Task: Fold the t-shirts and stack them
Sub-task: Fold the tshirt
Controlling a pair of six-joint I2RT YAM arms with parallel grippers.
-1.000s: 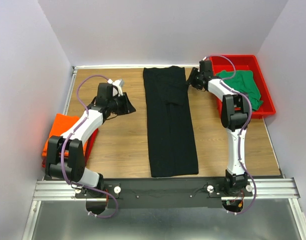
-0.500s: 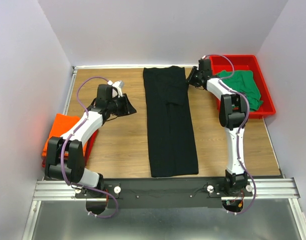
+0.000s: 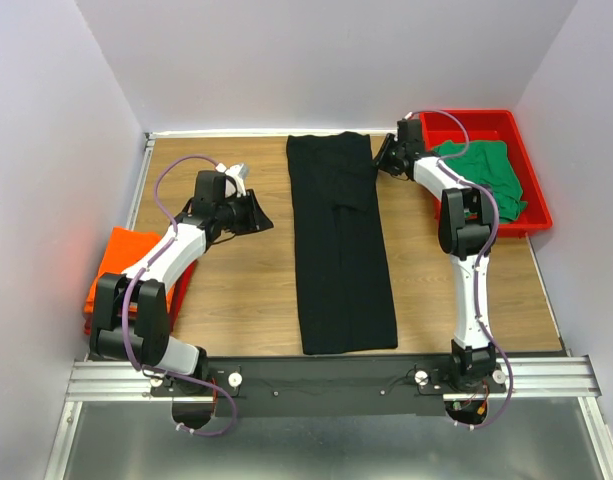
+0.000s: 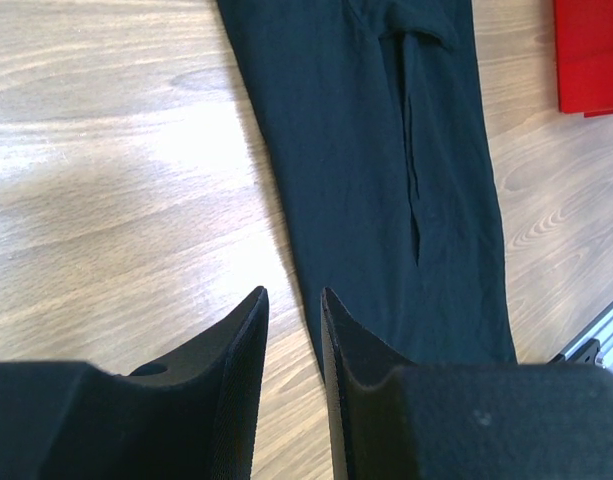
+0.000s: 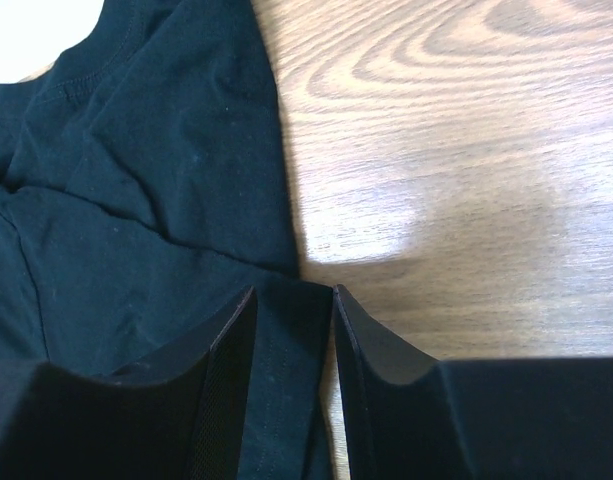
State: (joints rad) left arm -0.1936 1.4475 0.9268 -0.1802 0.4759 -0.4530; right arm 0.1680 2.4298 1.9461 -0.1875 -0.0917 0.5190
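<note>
Black t-shirt lies flat on the bench as a long narrow strip, running from the far edge to near the arm bases, midway between the two arms; sleeves folded in, one fold line visible along its length.

Left hand sits over bare wood just left of the strip's far half, apart from the cloth; in the left wrist view the left hand shows jaws narrow but parted, bench grain and a strip of black cloth in the gap, nothing held; the black t-shirt edge passes between the fingertips in view, close to the right one.

Right hand is at the strip's far right corner, beside the red tray; in the right wrist view the right hand has its jaws narrow, a clear gap between them; the fingers straddle the edge of the black t-shirt; cloth with a stitched hem shows in the gap, lying flat, not bunched; pale bench to the right of it.

Green t-shirt crumpled in the tray at the far right, partly under the right arm's forearm.

Orange t-shirt folded at the bench's left edge, under the left arm; a dark red t-shirt shows as a sliver beneath it.
</note>
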